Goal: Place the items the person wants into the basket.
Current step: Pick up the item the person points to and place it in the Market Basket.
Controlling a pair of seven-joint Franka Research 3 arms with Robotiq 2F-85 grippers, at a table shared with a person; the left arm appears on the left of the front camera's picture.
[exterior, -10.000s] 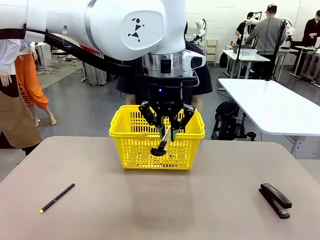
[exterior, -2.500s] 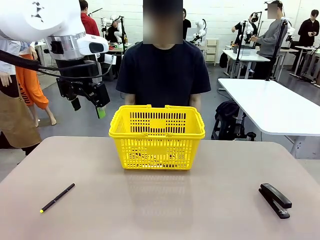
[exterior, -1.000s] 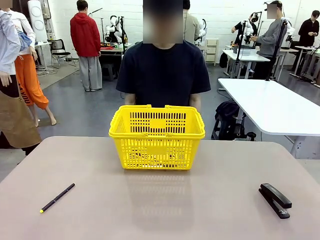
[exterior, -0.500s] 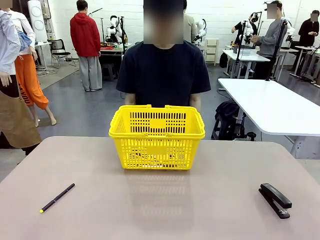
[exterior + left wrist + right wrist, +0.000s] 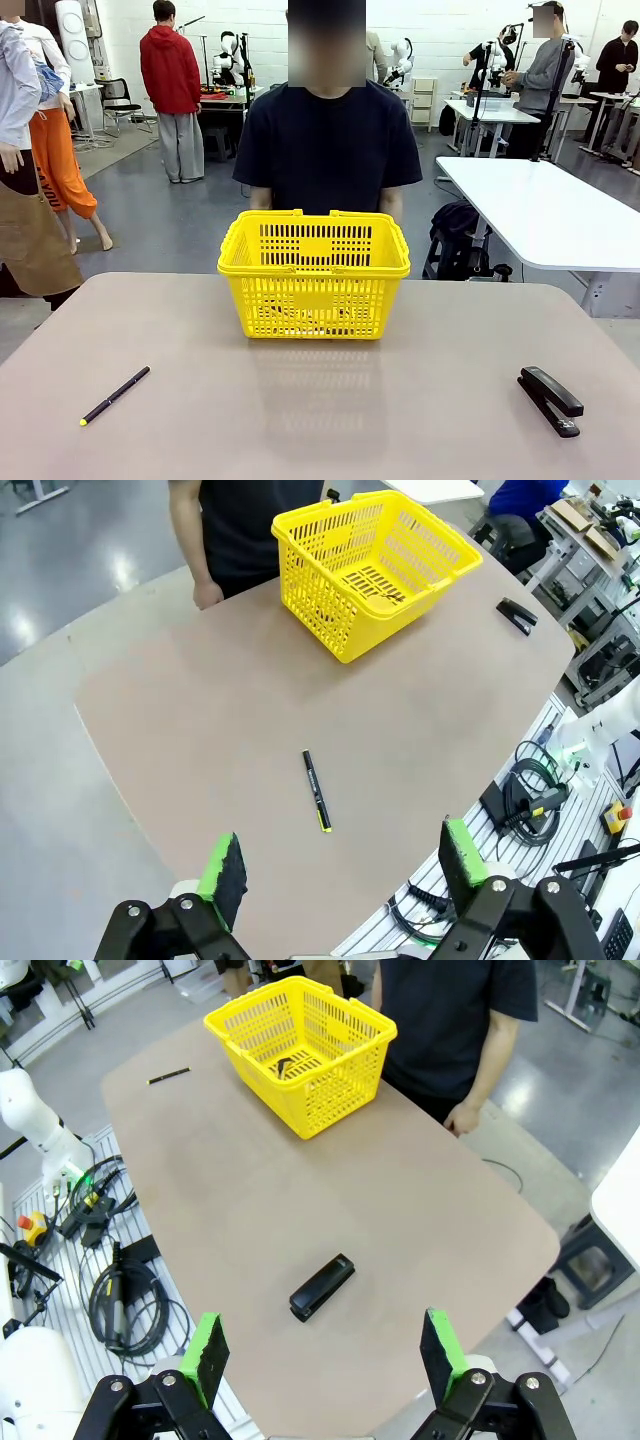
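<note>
Both arms have pulled back high above the table. The left gripper [image 5: 340, 875] and right gripper [image 5: 325, 1355] hang wide open and empty. The yellow basket [image 5: 314, 272] sits at the table's far edge before the person [image 5: 327, 145], suggesting placing is finished.

My front camera sits well above the counter's [image 5: 320, 420] near side, facing the person [image 5: 328, 150]. Both wrist cameras look down from high above opposite ends, sharing the basket [image 5: 375, 565].
</note>
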